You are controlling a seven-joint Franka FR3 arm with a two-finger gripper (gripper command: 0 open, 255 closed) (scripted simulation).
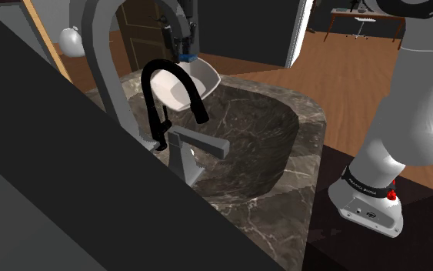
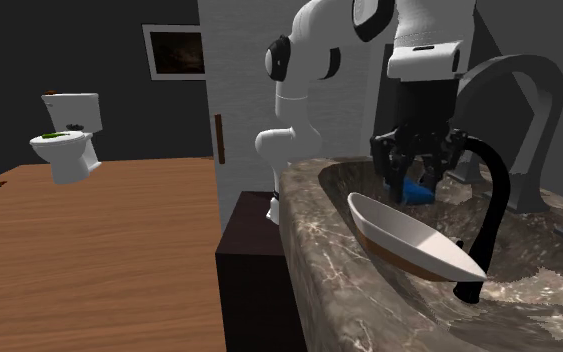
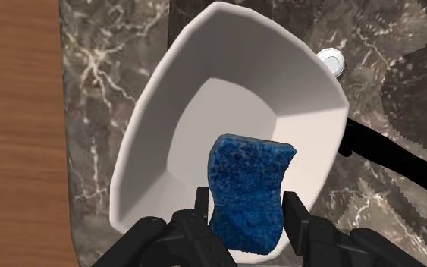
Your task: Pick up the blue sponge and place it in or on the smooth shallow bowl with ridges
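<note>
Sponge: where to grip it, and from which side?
Grip the sponge across its narrower width, one finger on each long wavy side, coming from above. The gripper clasps it that way over the bowl; the sides curve inward there, which probably helps the fingers seat.

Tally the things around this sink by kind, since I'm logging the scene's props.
blue sponge: 1
white bowl: 1
faucets: 2 (black faucet, grey faucet)
Total: 4
</note>
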